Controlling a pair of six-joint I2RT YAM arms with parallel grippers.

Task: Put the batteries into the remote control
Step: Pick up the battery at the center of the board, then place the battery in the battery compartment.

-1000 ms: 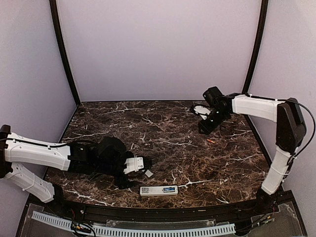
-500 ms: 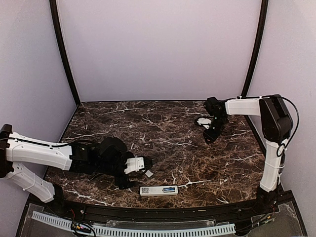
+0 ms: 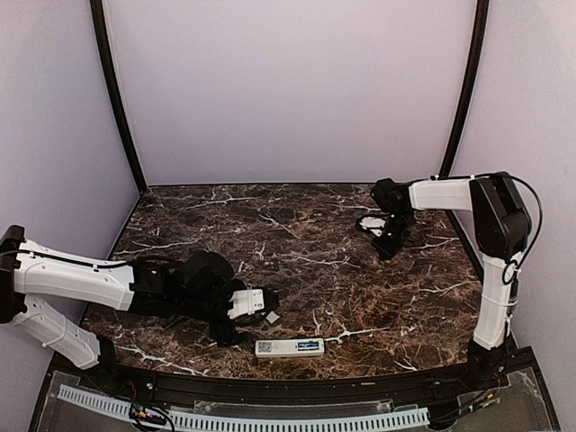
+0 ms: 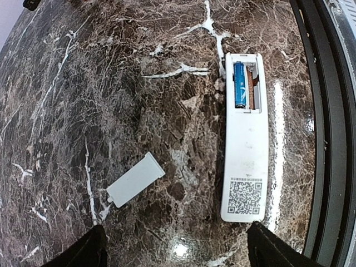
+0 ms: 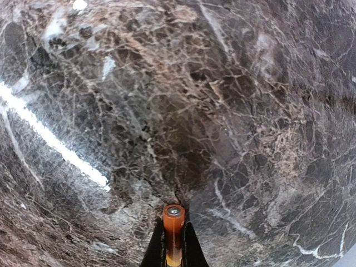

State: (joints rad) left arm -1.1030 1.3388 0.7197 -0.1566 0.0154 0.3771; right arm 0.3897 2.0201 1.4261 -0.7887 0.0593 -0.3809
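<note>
My right tool (image 5: 173, 245) is clamped on the orange-red battery (image 5: 173, 219), whose metal end points out past my fingertips at the marble surface (image 3: 306, 252), in the far right part near the side wall. My left tool (image 4: 178, 253) stands wide apart, gripping nothing, above the white remote control (image 4: 245, 156). The remote lies face down just beside the black rim (image 4: 320, 139) at the near edge. The blue battery (image 4: 240, 84) sits in one slot, and the slot beside it lies open. The loose cover (image 4: 135, 179) rests apart from the remote. Bare marble stretches between my two tools.
</note>
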